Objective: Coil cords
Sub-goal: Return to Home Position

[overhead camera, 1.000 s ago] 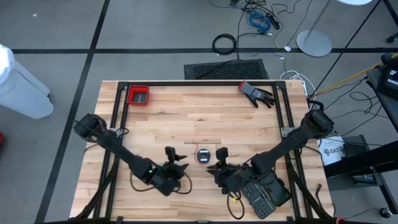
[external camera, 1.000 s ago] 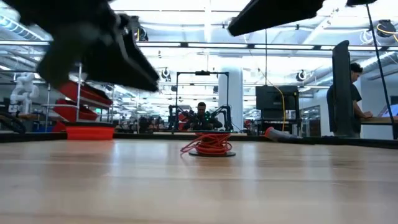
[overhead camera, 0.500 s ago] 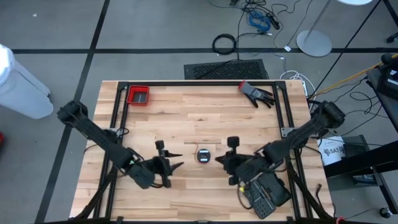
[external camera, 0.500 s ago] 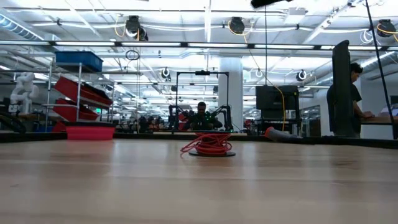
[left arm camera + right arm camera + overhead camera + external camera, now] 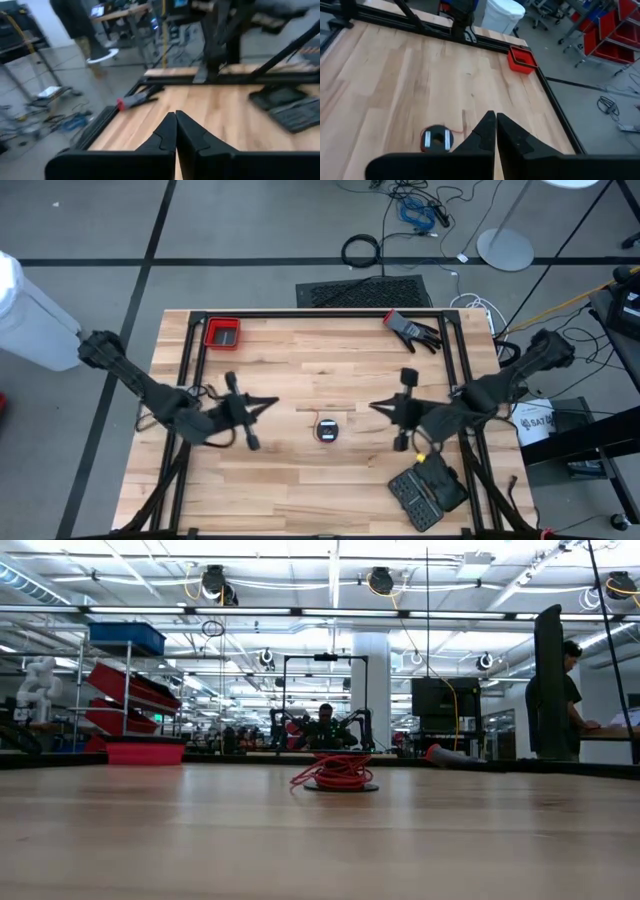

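Near the red cord (image 5: 327, 429), left hand (image 5: 270, 401) and right hand (image 5: 373, 407) hover closed.

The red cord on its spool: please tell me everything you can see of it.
The red cord is thin, wound in loose loops around a small round black spool with a dark centre. It lies flat near the middle of the wooden table, one loop trailing to the side. Only the table touches it.
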`<action>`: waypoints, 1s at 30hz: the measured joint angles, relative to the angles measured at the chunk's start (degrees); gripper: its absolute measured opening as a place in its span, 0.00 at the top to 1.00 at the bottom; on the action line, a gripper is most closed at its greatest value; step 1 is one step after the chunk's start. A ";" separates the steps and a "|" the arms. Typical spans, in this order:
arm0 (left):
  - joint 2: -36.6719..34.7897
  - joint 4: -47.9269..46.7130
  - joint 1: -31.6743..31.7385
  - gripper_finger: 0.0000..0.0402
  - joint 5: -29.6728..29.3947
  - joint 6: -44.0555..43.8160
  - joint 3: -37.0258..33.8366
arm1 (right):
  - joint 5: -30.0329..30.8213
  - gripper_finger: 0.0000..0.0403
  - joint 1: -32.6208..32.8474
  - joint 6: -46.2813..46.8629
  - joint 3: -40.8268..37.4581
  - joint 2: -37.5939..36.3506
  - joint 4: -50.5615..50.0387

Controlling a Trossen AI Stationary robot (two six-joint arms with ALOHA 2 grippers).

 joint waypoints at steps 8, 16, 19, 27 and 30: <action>-8.59 -4.15 -4.11 0.99 6.88 0.53 0.01 | -0.07 1.00 3.89 5.55 0.00 -8.20 -11.36; -9.55 -9.88 -7.63 0.99 5.97 -8.16 -6.00 | 0.21 1.00 8.22 7.84 -7.85 -13.30 -7.41; -9.57 -9.64 -8.13 1.00 3.75 -10.39 -9.73 | 1.13 1.00 9.14 8.49 -14.53 -15.92 -1.46; -11.91 -3.60 -6.63 1.00 6.22 -13.39 -20.35 | 1.07 1.00 9.48 4.23 -30.31 -23.87 14.30; -13.27 4.44 -5.45 1.00 7.58 -12.79 -25.75 | 0.16 1.00 9.46 3.91 -34.77 -26.76 18.78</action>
